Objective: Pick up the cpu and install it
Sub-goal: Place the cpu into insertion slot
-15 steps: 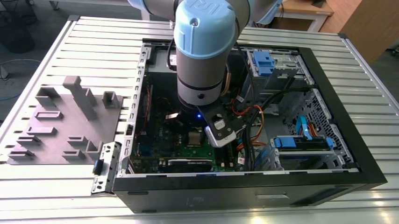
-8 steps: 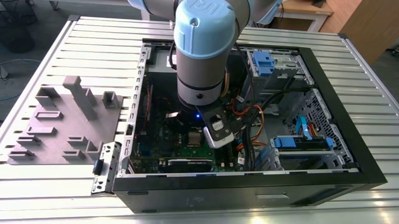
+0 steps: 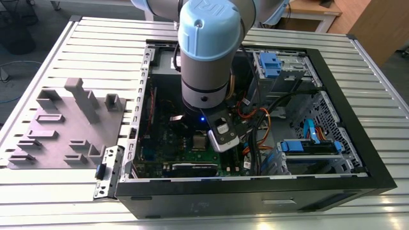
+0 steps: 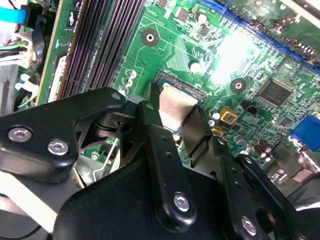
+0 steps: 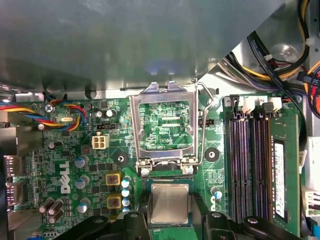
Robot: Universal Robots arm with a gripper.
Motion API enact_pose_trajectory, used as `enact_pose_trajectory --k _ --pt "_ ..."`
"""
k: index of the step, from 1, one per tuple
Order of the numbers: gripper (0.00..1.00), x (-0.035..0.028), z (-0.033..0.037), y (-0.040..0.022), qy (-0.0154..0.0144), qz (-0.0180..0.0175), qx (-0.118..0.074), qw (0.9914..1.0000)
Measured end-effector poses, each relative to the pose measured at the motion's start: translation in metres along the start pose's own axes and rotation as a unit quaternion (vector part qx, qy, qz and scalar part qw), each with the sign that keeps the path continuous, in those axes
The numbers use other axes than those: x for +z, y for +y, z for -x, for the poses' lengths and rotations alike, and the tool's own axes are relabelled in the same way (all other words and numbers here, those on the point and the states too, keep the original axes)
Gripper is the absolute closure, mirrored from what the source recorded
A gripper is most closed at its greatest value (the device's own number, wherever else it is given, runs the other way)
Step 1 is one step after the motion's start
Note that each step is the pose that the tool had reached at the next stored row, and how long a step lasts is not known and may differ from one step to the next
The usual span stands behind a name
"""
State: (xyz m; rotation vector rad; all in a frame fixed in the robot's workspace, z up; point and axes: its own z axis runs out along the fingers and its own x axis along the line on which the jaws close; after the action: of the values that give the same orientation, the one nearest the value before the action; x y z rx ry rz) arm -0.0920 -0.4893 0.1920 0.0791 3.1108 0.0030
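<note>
The cpu [image 5: 170, 204], a small flat square with a pale silvery top, lies level within the dark socket rim on the green motherboard [image 5: 75, 150]. My gripper [image 5: 170, 200] is shut on it, one black finger [image 5: 143, 212] against each of two opposite sides. In the second wrist view the cpu [image 4: 175, 112] shows between the same two fingers [image 4: 150, 115], directly over the socket. The shiny socket frame [image 5: 135, 125] stands flipped open beside the socket. In the exterior view the arm reaches down into the open computer case [image 3: 357, 139], and the gripper [image 3: 203, 140] is low over the board.
A grey moulded tray [image 3: 64, 129] lies on the slatted table at the exterior view's left. Memory slots [image 5: 250, 160] run beside the socket, with its wire lever [image 5: 204, 125] raised. Loose cables [image 3: 268, 120] and blue drive brackets [image 3: 310, 146] crowd the case at the exterior view's right.
</note>
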Motion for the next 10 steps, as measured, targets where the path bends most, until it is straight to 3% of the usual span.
enact_pose_trajectory --k 10 --pt "0.55 0.0017 -0.0002 0.0 -0.0003 0.0004 0.0 1.0"
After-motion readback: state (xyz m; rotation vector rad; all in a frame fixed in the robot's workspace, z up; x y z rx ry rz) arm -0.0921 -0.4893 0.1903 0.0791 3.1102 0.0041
